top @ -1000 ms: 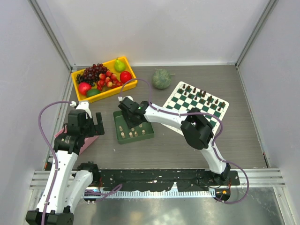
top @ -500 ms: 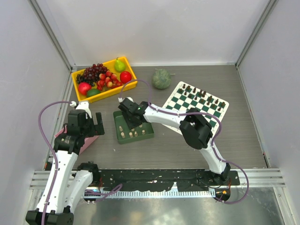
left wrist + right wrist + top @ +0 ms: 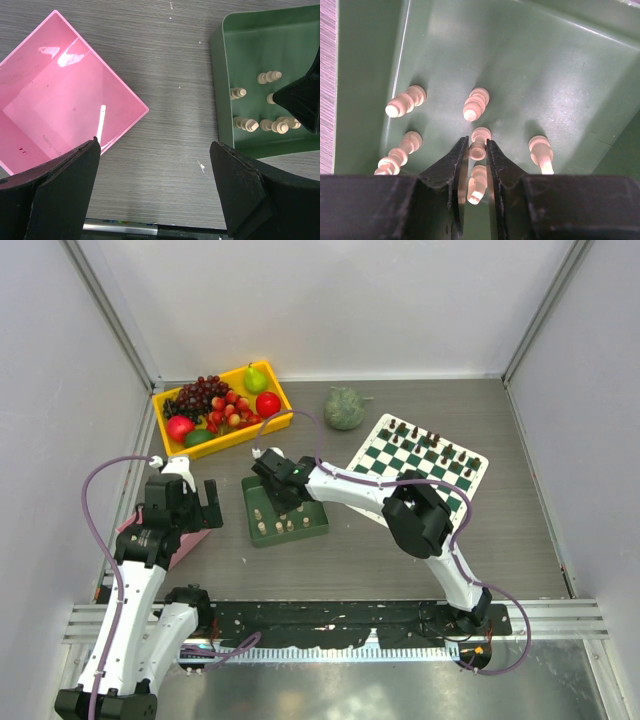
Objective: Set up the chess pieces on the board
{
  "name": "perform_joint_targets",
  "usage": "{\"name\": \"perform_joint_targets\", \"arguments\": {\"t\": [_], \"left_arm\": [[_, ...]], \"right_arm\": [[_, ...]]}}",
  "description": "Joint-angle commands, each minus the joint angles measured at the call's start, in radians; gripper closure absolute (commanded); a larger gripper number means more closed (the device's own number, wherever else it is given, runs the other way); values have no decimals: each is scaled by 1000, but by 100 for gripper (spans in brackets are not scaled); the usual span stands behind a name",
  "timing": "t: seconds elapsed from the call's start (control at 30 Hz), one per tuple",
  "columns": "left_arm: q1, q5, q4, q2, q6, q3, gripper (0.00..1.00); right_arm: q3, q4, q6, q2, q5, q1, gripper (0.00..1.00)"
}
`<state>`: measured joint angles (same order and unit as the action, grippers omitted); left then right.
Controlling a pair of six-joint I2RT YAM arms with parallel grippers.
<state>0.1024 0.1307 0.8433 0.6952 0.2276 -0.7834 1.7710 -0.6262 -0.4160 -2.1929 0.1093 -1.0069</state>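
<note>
The gripper (image 3: 477, 142) pinches a cream piece (image 3: 478, 149) at its tips, the jaws forming a narrow slot. A second piece (image 3: 476, 186) sits farther back in that slot. A third piece (image 3: 476, 104) stands just ahead of the tips. Two more pieces (image 3: 405, 101) (image 3: 402, 149) lie left of the jaws and a lone piece (image 3: 541, 152) right of them, all in a green tray (image 3: 560, 75).

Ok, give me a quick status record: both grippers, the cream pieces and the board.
Right gripper: down in the green tray, jaws closed on one cream piece
Left gripper: open, above the bare table between the pink tray and green tray, holding nothing
Other cream pieces: loose in the green tray
Board: dark pieces along its far side; no cream ones visible on it
</note>
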Motion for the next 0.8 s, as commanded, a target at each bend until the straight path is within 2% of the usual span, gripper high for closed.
{"name": "perform_joint_targets", "arguments": {"t": [0.0,0.47,0.77], "left_arm": [[-6,6,-16,-11,-7,-31,1],[-4,7,-16,-10,-7,-33,1],[-4,9,-16,-11,-7,-31,1]], "right_arm": [[39,-1,19,27,-2,-7,82],[-4,31,20,254,67,-6,82],[-148,51,-18,429,116,76,82]]}}
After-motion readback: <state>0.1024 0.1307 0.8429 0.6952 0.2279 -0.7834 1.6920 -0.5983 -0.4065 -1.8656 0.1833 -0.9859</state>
